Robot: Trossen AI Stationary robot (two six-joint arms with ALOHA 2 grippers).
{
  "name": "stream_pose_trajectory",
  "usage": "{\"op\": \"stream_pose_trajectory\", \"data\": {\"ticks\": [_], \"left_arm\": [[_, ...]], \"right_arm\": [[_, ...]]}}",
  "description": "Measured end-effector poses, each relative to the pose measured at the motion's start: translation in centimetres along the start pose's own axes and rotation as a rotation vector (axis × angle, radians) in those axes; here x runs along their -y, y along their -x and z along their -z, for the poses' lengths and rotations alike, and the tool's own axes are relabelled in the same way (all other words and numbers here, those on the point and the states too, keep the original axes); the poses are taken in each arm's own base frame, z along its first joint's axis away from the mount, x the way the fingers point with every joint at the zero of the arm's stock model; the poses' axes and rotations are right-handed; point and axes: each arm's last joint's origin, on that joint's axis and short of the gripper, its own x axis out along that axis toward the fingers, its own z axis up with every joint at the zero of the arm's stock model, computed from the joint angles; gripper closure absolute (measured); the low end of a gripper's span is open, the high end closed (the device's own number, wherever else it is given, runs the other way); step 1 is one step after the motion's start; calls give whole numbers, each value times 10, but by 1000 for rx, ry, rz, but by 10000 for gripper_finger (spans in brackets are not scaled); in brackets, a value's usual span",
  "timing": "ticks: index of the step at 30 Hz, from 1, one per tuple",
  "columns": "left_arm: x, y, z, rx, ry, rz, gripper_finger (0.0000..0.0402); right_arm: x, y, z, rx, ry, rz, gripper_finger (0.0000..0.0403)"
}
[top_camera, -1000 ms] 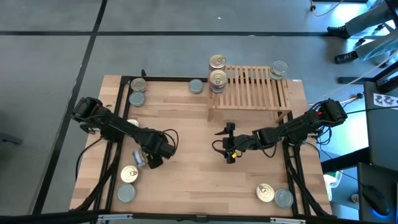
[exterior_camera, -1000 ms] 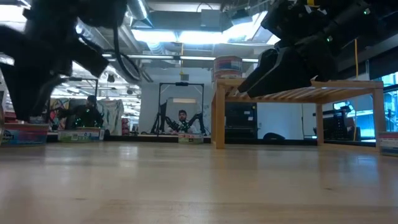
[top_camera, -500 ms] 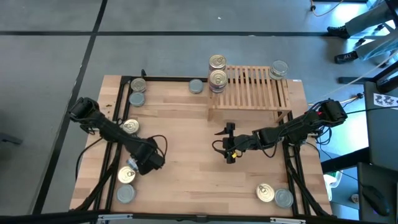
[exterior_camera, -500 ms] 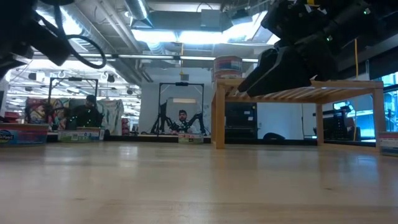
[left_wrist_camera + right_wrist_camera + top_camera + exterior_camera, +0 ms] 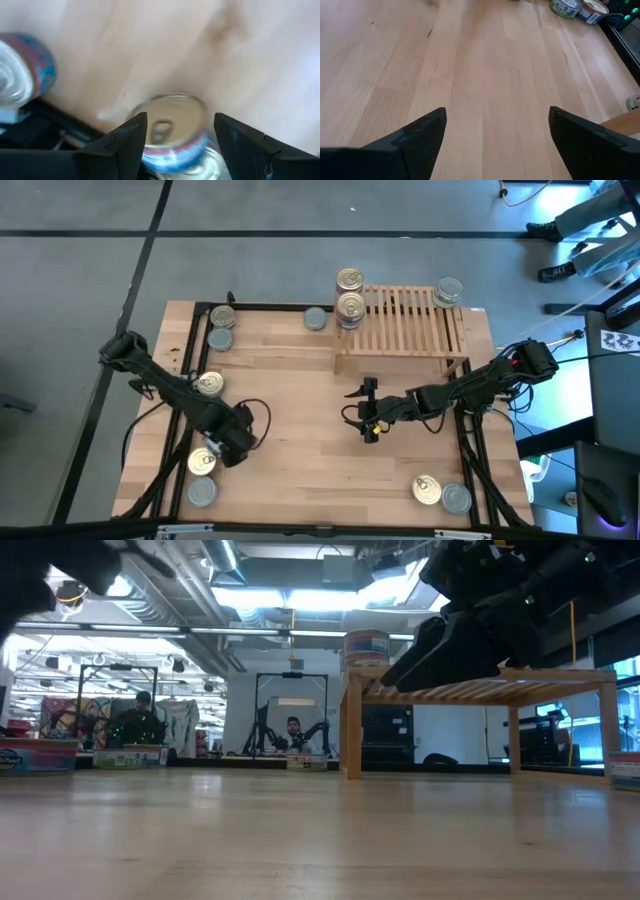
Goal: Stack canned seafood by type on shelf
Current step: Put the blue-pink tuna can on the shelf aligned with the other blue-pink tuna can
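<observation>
Fingers [image 5: 125, 145] of left gripper [image 5: 177, 137] partly open, straddling gold-top can [image 5: 172, 130], not clamped; silver-top can [image 5: 20, 75] near it; right gripper [image 5: 368, 412] open, empty, near shelf [image 5: 405, 325].

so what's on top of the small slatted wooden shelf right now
The light wooden slat shelf carries a stack of gold-topped round tins at its left end and silver-topped tins at its far right corner. How many tins each stack holds is hidden from above.

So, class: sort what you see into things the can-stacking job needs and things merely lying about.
Job:
- gold-top cans stacked on the shelf
- silver-top can on the shelf
- loose cans on the tabletop
- left gripper, open over a gold-top can

Lying about:
- cables on the floor
</observation>
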Motion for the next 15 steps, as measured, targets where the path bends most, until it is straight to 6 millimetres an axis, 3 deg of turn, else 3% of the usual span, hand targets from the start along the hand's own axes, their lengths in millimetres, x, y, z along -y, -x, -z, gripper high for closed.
{"op": "stream_pose_trajectory", "data": {"ticks": [4,8,15], "left_arm": [[2,6,15,20,-85,30,173],[6,-2,27,26,-273,22,173],[10,-9,32,40,-518,17,173]], "right_arm": [[0,0,0,0,0,-1,59],[0,0,0,0,0,-1,59],[0,0,0,-2,1,-1,59]]}}
